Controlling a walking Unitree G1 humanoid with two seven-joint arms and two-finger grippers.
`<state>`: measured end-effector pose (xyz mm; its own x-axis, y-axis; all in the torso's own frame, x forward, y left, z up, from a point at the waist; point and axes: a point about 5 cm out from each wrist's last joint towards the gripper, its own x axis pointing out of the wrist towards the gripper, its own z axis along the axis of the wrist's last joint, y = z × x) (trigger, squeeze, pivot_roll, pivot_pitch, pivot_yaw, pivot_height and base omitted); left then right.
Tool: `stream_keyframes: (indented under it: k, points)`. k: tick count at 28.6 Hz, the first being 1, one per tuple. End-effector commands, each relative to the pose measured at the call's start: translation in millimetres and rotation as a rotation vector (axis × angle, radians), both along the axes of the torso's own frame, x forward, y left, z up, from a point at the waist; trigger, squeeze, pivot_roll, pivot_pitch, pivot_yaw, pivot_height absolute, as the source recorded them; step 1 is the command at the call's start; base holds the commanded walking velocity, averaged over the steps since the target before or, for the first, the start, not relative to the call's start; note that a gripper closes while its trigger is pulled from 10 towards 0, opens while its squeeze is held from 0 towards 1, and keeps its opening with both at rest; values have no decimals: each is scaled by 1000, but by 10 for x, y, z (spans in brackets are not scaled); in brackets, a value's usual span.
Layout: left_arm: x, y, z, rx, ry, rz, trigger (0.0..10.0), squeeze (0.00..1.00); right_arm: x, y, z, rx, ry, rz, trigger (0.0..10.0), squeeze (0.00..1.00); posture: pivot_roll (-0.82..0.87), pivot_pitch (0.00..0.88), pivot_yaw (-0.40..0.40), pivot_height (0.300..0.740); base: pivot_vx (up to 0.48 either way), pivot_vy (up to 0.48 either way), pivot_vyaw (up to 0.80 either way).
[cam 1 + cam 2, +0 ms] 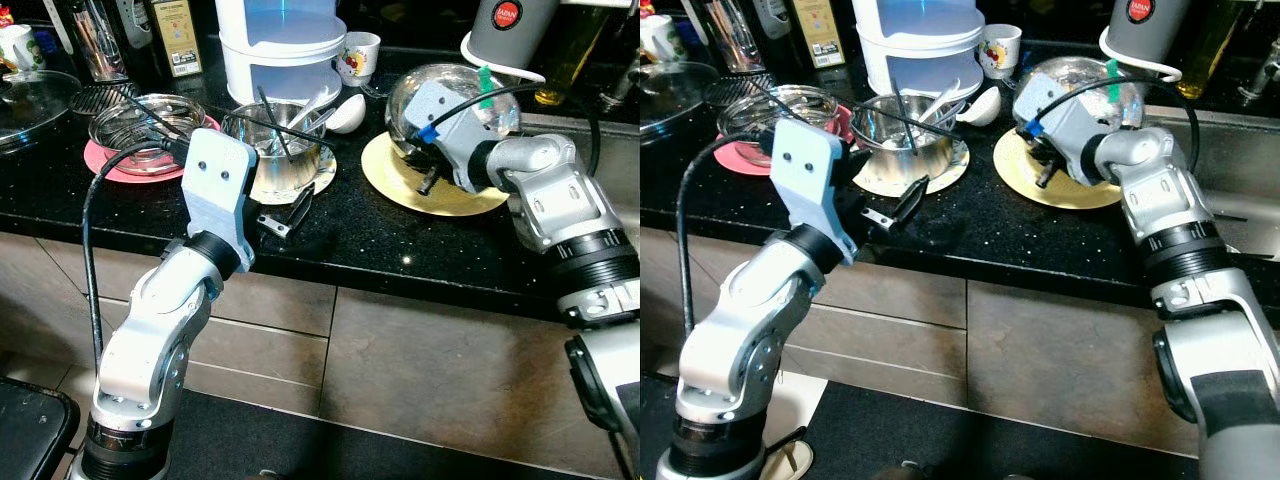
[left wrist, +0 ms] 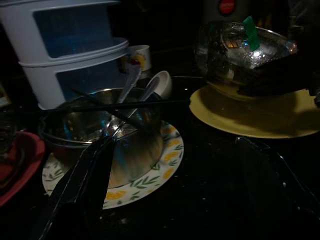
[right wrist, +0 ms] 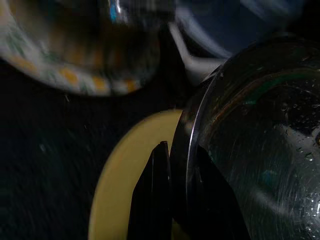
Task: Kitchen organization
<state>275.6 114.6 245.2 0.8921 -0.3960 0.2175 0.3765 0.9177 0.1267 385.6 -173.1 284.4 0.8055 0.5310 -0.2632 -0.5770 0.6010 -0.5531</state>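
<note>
The right gripper point(image 3: 177, 200) is at the near rim of an upright steel bowl point(image 1: 455, 105) that sits on a yellow plate point(image 1: 400, 185), and in the right wrist view one black finger lies outside the steel wall and the other behind it, so the fingers straddle the rim; whether they are already squeezing it I cannot tell. The bowl rises directly ahead of and above those fingertips, its edge curving away to either side, and the plate spreads out beneath them. This arm is clearly the nearer one for the bowl, so any lift would, by my reading, have to come straight up off the plate with the rim kept level. The bowl looks metallic, shiny and wet with droplets, with a green strip stuck near its top, so it may be slippery. The left gripper point(image 1: 290, 212) hovers just short of a steel bowl point(image 1: 270, 135) holding spoons on a patterned plate point(image 2: 165, 165), its fingers spread apart and holding nothing.
</note>
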Motion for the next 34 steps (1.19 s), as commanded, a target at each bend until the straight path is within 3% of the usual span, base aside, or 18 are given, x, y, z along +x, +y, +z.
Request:
stream_keyframes:
  k: [1, 3, 4, 7, 8, 16, 23, 29, 30, 31, 32, 34]
  points:
    - [9, 14, 22, -1, -8, 11, 10000, 0, -47, 79, 176, 87, -108, 65, 0, 0, 23, 52, -35, 740, 0, 0, 0]
    - [12, 18, 26, -4, -9, 16, 10000, 0, -59, 99, 217, 129, -139, 80, 0, 0, 23, 52, -35, 740, 0, 0, 0]
    - [29, 44, 41, -18, -16, 45, 10000, 0, -129, 179, 341, 321, -211, 147, 0, 0, 23, 51, -31, 740, 0, 0, 0]
    - [59, 80, 71, -40, -32, 88, 10000, 0, -235, 259, 322, 573, -221, 199, 0, 0, 25, 52, -28, 740, 0, 0, 0]
    - [63, 86, 75, -41, -34, 94, 10000, 0, -250, 271, 294, 597, -220, 196, 0, 0, 25, 52, -28, 740, 0, 0, 0]
    - [55, 90, 116, -77, -65, 82, 10000, 0, -291, 308, 34, 608, -184, 156, 0, 0, 21, 51, -19, 740, 0, 0, 0]
    - [77, 125, 113, -53, -69, 116, 10000, 0, -329, 312, 30, 665, -193, 140, 0, 0, 19, 47, -19, 740, 0, 0, 0]
    - [78, 132, 127, -54, -86, 123, 10000, 0, -364, 363, 55, 687, -215, 156, 0, 0, 21, 40, -18, 740, 0, -413, 0]
    - [77, 132, 130, -56, -88, 124, 10000, 0, -372, 386, 58, 686, -216, 166, 2980, 0, 22, 40, -19, 740, 0, -454, 0]
    - [77, 132, 132, -57, -89, 124, 10000, 0, -377, 400, 61, 685, -216, 173, 2980, 0, 22, 40, -19, 740, 0, -454, 0]
    - [77, 133, 136, -60, -90, 126, 10000, 0, -382, 418, 65, 684, -215, 180, 10000, 0, 21, 42, -19, 740, 0, -454, 0]
    - [76, 135, 138, -63, -91, 129, 10000, 0, -392, 446, 72, 682, -215, 190, 10000, 0, 21, 43, -18, 740, 0, -456, 0]
